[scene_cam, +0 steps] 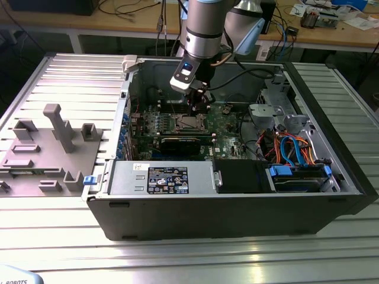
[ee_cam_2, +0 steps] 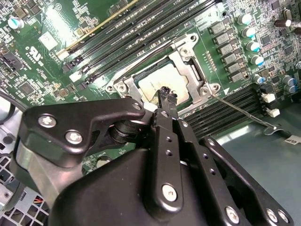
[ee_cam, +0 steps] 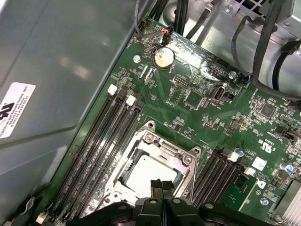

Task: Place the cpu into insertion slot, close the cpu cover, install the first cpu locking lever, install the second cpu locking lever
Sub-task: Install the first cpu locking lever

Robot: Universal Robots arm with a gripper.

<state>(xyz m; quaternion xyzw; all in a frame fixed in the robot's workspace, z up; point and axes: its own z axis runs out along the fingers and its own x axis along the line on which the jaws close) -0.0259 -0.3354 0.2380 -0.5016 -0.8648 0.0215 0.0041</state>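
Exterior view first: the open computer case lies on its side on the ribbed tabletop, and the green motherboard covers its floor. I hang over the middle of that board, straight above the insertion slot.

In the second wrist view the cpu cover lies flat on the slot. The cpu shows pale through its square window, so the chip is seated and framed (that much I judge done).

My fingers are pressed together tip to tip with nothing between them. They stand over one edge of the cpu, just clear of it or barely touching; I cannot tell which.

What matters is the thin wire locking lever in the second wrist view. It starts at a corner of the cover and runs away from my fingers, its long axis slanting across the black memory slots toward the bare case floor. It lies off to one side of my fingertips, not beneath them. Whether it is hooked down I cannot tell.
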